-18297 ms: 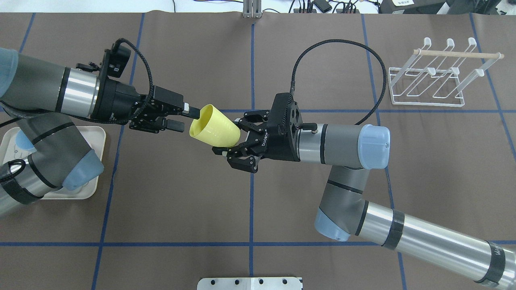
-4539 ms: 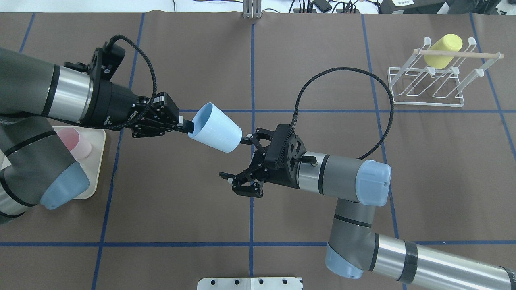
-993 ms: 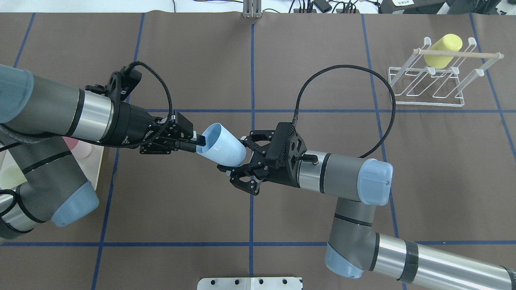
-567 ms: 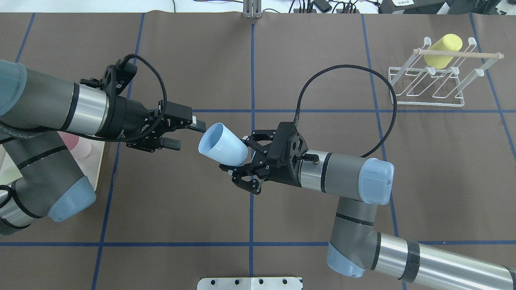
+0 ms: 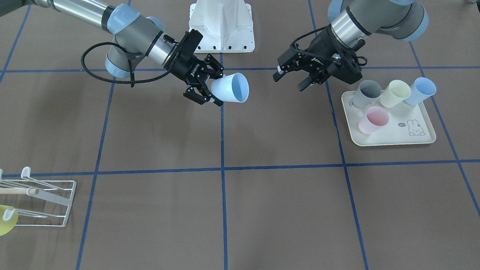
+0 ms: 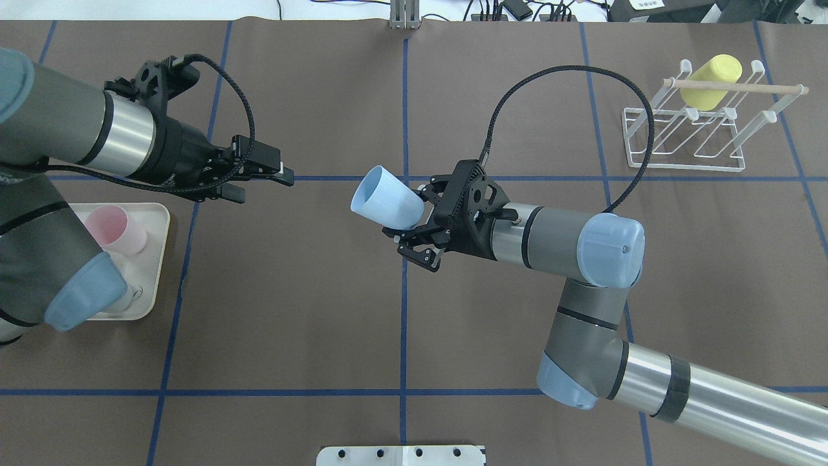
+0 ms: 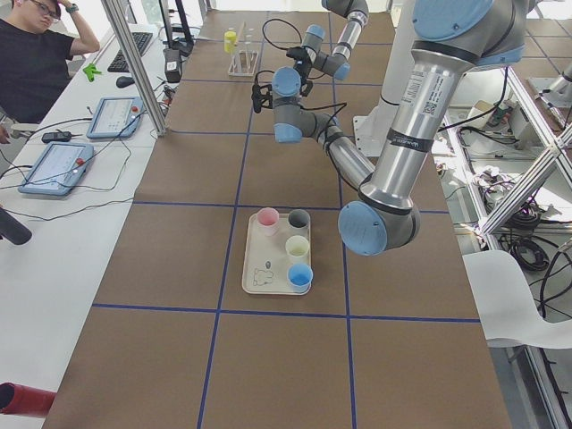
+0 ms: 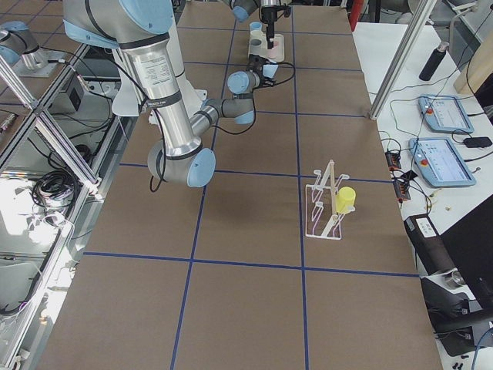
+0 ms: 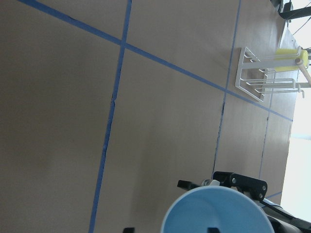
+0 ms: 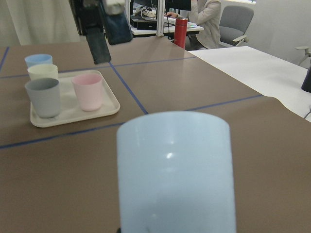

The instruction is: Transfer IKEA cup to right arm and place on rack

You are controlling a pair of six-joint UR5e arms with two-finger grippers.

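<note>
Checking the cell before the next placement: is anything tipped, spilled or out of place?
Nothing stands out. The right gripper holds the light blue cup, the left gripper is open and apart from it, four cups stand upright on the tray, and the yellow cup sits on the rack.

Bright, even light from overhead on the brown table (image 6: pixel 291 310); shadows below the right gripper (image 6: pixel 409 213) are soft and faint. Glare streaks the silver arm tube (image 6: pixel 731 404) behind it. Right wrist camera: the pale blue cup (image 10: pixel 176 170), tight against the lens, looks soft, with 1 small highlight. Left wrist camera: past the rack (image 9: pixel 265 77), the edge blows out white.
</note>
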